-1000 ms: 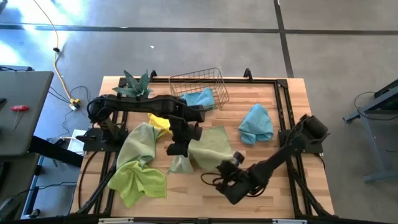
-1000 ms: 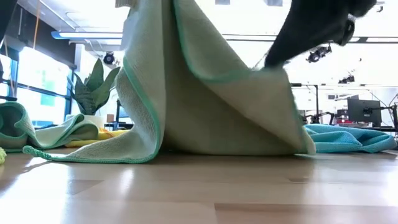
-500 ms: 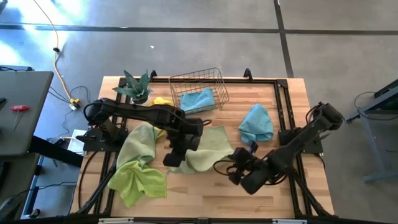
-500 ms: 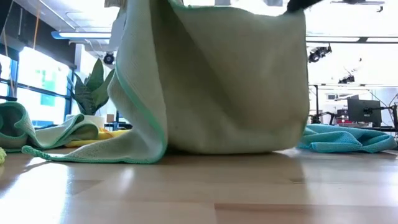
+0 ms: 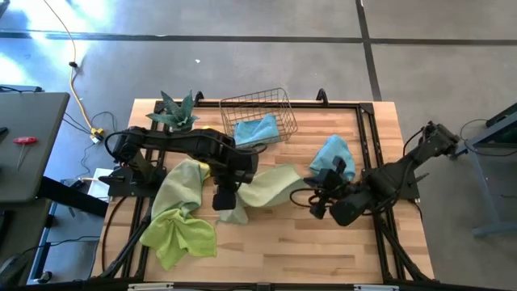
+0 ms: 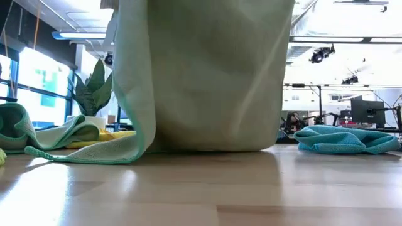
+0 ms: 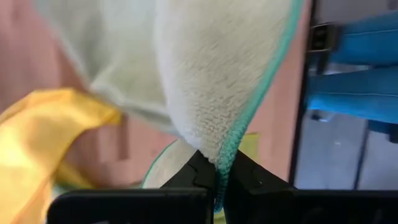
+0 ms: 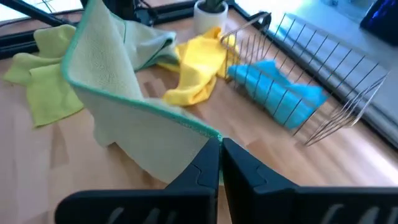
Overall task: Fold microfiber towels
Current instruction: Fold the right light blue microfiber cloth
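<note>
pale green towel [image 5: 266, 187] | stretched lengthwise between the arms above the table [image 5: 355, 250] | one corner pinched in left fingers [image 7: 200, 174] | opposite corner pinched in right fingers [image 8: 205, 163]

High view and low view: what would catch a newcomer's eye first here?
The pale sage towel, stretched in the air mid-table between the left gripper and right gripper, each shut on an edge; in the low view it hangs like a curtain. Next, the wire basket at the far edge, holding a blue towel.
</note>
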### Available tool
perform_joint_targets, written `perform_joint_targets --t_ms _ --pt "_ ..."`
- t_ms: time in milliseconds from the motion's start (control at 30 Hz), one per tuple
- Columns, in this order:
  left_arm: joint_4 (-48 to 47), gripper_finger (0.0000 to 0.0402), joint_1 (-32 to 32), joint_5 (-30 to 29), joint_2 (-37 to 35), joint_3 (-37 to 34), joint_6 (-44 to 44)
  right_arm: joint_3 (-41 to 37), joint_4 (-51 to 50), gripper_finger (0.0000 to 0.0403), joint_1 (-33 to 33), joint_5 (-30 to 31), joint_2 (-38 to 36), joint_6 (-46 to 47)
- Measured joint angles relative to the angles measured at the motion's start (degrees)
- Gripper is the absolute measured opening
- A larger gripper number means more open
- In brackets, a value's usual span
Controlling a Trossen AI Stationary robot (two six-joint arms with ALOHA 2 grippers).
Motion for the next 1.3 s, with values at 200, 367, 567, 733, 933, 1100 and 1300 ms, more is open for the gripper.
perform_joint_targets --t_ms 200,367,567,733,933,1100,1300 --pt "-4.96 0.0000 0.04 -4.23 0.00 0.02 -1.63 0.00 0.02 0.0000 -2.87 -0.31 -3.20 -6.41" --pt "-4.97 0.0000 0.04 -4.35 0.04 2.55 -1.61 0.00 0.86 0.0000 -5.69 -1.86 -4.55 -10.21" --pt "-4.79 0.0000 1.06 -8.14 0.07 9.29 -1.95 1.47 0.56 0.0000 -8.57 -2.77 -5.71 -13.98" --pt "-4.80 0.0000 2.67 -11.01 0.00 12.80 -2.48 7.05 -0.24 0.0000 -10.78 -2.72 -5.74 -19.48" --pt "-4.80 0.0000 5.71 -18.16 0.02 13.28 2.38 14.73 -5.34 0.0000 -14.79 -2.70 -5.80 -26.19" --pt "-4.81 0.0000 7.76 -27.34 0.02 13.28 12.67 14.35 -8.18 0.0000 -19.71 -6.49 -5.83 -24.86" --pt "-4.81 0.0000 9.13 -34.87 -0.73 13.27 22.05 7.23 -8.40 0.0000 -24.54 -6.43 -5.62 -22.44"
